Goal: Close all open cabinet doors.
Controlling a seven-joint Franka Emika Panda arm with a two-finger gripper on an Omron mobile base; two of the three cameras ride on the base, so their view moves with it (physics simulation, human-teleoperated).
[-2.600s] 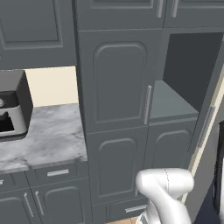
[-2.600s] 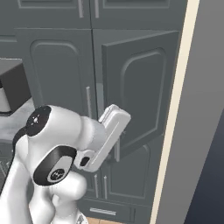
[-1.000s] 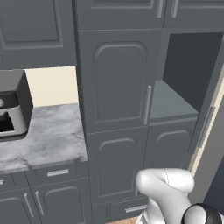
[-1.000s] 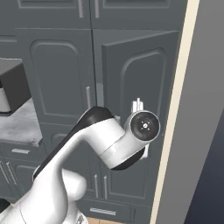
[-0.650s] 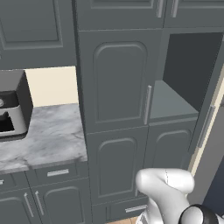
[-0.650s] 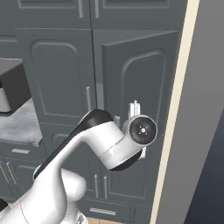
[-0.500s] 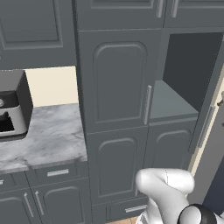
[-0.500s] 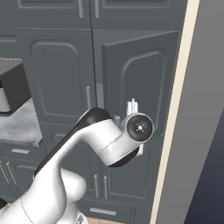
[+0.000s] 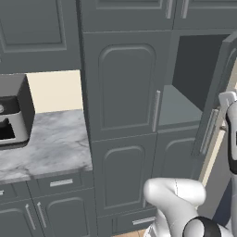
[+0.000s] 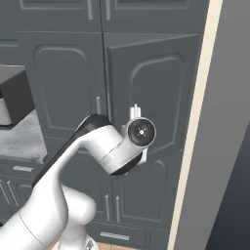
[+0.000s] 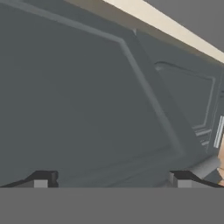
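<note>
Tall-unit open cabinet door point(image 10: 156, 93) stands ajar on the right, swung out toward me, the shelf cavity point(image 9: 185, 99) exposed behind it. My gripper point(image 11: 109, 180) is up close against the door's outer face, jaws spread wide, holding nothing. Best move, I reckon: keep the fingers apart and flat to the panel, press near the handle point(image 9: 208, 131) edge rather than the hinge side, and follow the arc until it sits flush with the closed door point(image 9: 122, 83) on its left.
</note>
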